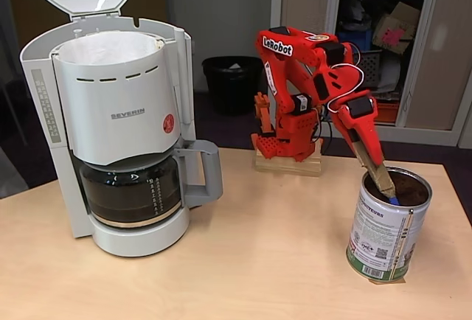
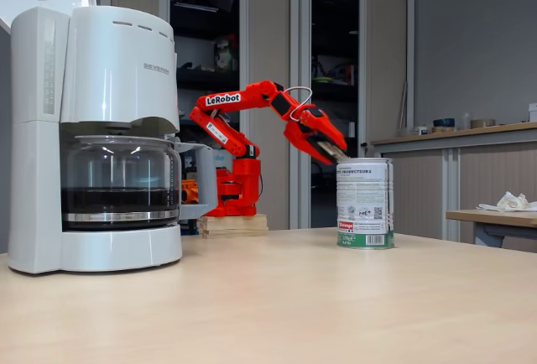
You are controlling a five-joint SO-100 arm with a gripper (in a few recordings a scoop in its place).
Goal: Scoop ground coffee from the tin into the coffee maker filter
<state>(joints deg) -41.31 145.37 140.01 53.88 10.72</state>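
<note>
Gripper (image 1: 371, 159) pinching wooden scoop (image 1: 381, 180), tip in tin (image 1: 383, 239); arm reads "LeRobot", coffee maker (image 1: 122, 124) "SEVERIN".

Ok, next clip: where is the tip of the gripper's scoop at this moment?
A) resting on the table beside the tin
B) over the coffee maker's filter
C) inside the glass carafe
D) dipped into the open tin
D: in a fixed view the scoop held by the gripper reaches down past the rim of the tin to the ground coffee.
</note>
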